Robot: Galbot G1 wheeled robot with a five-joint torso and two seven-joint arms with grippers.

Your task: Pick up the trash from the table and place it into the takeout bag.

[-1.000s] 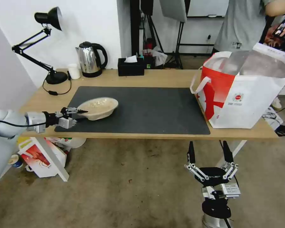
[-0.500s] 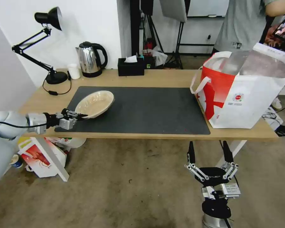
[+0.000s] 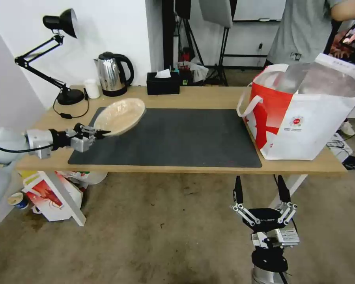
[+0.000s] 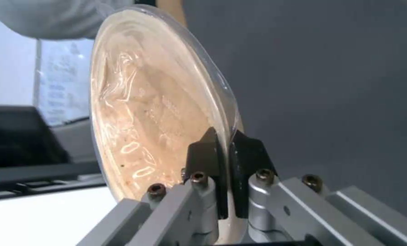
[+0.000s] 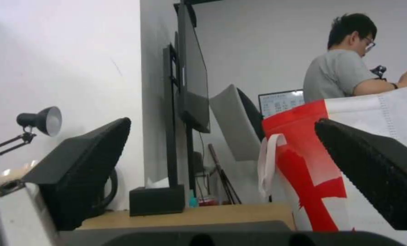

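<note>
Lifted clear of the dark grey mat [image 3: 173,136] since a second ago, when it sat flat on it, the tan lidded container [image 3: 120,116] now hangs above the mat's far-left corner, tipped so its clear lid faces the robot. The left end effector [image 3: 100,133] has climbed with it and is clamped on the container's near rim; in the left wrist view its two black fingertips [image 4: 208,153] pinch that thin lip [image 4: 228,136] from both sides. An edge pinch looks like the reason for the tilt: the shallow dish has no handle, so its weight swings from the one held point.

Relative to the mat, the takeout bag [image 3: 303,118] stands just off its right edge on the counter [image 3: 209,96], mouth open upward, ready to take a drop from above. Well in front of the mat and below the counter's edge, the right end effector [image 3: 260,189] waits parked with its fingers spread wide, holding nothing.
</note>
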